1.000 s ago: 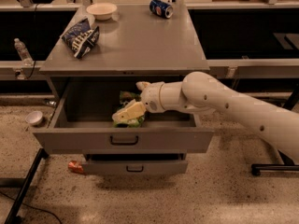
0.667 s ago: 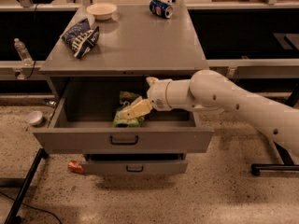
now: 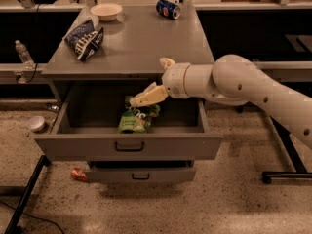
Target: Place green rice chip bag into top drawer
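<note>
Tool point(image 3: 148, 82), spread wide and gripping nothing, hangs above the pulled-out top drawer point(image 3: 87, 147), open beneath it to receive the load; the green chip bag point(image 3: 135, 121) lies just below the tool on the drawer floor, apparently let go.

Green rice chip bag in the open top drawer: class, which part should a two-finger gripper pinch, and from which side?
Probably pinch the crinkled far end of the green rice chip bag, coming from above: it lies low in the top drawer, whose walls block sideways approaches. The gripper hangs open just above that end.
</note>
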Robot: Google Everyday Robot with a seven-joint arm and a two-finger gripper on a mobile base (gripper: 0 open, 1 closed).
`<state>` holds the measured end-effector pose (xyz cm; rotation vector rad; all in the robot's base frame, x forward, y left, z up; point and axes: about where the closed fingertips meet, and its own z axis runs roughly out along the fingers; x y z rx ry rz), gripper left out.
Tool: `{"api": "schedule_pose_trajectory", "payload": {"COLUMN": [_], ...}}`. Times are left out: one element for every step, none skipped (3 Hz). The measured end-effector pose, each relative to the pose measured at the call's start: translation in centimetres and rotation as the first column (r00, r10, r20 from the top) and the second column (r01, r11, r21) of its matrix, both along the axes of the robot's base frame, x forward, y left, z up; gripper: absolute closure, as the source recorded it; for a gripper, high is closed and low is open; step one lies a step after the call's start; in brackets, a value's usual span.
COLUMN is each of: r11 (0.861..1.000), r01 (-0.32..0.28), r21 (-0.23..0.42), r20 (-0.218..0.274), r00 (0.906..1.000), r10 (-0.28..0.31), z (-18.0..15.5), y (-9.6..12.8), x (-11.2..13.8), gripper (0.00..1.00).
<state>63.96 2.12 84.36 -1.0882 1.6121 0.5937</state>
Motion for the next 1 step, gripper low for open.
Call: {"api": "schedule_pose_trajectory", "payload": {"r11": [0.998], "r01": [0.066], "r21": [0.018], "r20": [0.032], "r00": [0.9973], "r10": [-0.067], "z": [3.97], "y": [-0.5], "x": [1.91], "gripper": [0.0]}}
